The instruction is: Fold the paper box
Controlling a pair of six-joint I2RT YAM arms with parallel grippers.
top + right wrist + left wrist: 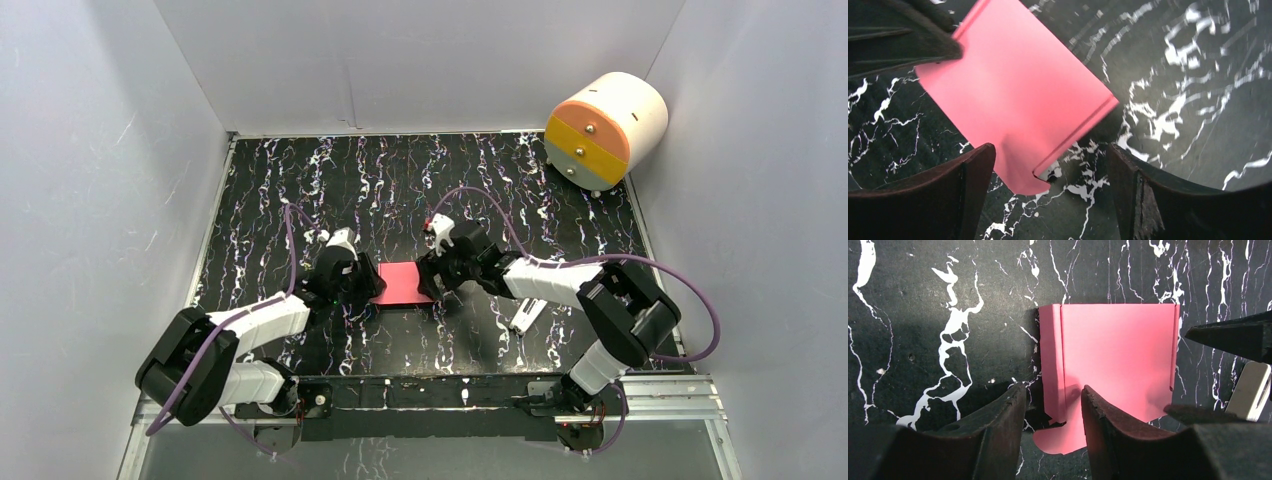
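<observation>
Centrally on the black marbled table (400,180), the pink box (404,283) is seen mostly formed, with its side walls up, its lid down and the front flap still sticking out. It is flanked by both arms: the left fingers (998,440) are placed at its left edge and the right fingers (965,200) at its right edge. In the left wrist view a narrow strip (1051,365) along one side of the box is folded up as a wall, and a thinner creased strip is seen along the opposite side. The left fingers are held partly open, with the end of the wider strip and a rounded tab lying in the gap between them. Nothing is gripped, and whether either finger touches the card cannot be told. The right fingers are spread wide, with a corner of the box and its rounded tab lying between them, and nothing is held. A crease is seen along the box's edge in that view too. A small white piece (527,315) is lying on the table to the right of the box, near the right arm and well apart from the card. A white-and-orange cylinder (605,130) is set at the far right corner.
</observation>
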